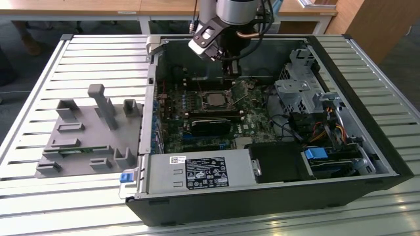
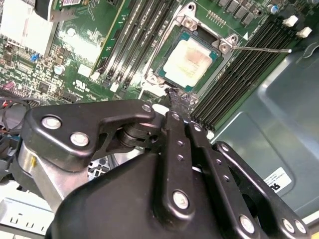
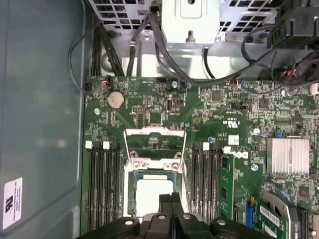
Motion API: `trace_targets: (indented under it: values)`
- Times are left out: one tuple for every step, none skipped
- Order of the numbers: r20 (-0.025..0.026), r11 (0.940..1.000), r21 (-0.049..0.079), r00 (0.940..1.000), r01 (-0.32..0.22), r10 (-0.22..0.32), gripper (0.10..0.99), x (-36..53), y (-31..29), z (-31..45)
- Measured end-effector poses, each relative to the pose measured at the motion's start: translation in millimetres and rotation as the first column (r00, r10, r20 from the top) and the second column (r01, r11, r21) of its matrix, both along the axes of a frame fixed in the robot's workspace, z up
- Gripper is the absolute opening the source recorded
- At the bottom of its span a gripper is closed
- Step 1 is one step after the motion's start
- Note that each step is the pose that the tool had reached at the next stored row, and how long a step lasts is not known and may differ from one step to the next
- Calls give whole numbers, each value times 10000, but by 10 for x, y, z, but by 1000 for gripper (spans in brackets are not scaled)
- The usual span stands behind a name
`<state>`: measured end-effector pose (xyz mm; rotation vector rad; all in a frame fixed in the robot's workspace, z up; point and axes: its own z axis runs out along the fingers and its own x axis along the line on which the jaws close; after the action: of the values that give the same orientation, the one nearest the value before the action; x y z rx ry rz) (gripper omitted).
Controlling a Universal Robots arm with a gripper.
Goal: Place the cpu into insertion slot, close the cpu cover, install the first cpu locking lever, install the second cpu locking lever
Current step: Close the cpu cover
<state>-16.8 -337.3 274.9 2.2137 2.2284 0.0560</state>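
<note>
Gripper (image 2: pixel 179 98): jaws pressed together, empty, tips at edge of insertion slot (image 3: pixel 130 184). Seated cpu (image 1: pixel 215 100) centre of exterior frame, just lower-left of tips. Hinged-open cpu cover (image 3: pixel 154 132) beyond slot.

Pale silvery cpu (image 2: pixel 188 60), green motherboard (image 3: pixel 219 109), black hand (image 2: pixel 177 99).

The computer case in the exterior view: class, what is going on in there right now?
A robot arm reaches into the open computer case, with its gripper low over the green motherboard. The cpu already lies in the insertion slot. The cpu cover seems to stand open beside it, and a thin locking lever sticks out unlatched. The fingers look closed together at the slot's edge, holding nothing I can make out.
</note>
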Motion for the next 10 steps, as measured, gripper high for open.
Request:
trace_targets:
  values:
    - [0,10000,-1,10000,-32,32,106,7,1,-1]
    - [-1,10000,-2,10000,-49,49,106,12,4,-2]
    - [-1,10000,-2,10000,-56,56,106,19,10,-4]
    - [-1,10000,0,10000,-60,60,106,28,21,-7]
    - [-2,10000,-1,10000,-62,62,106,38,35,-10]
    - [-2,10000,-1,10000,-62,62,106,47,50,-14]
    - [-2,10000,-1,10000,-67,67,106,55,66,-18]
    - [-1,10000,0,10000,-84,84,106,60,79,-23]
    - [-1,9999,0,9999,-106,106,106,66,88,-29]
    - [-1,9999,1,9999,-125,125,106,75,96,-35]
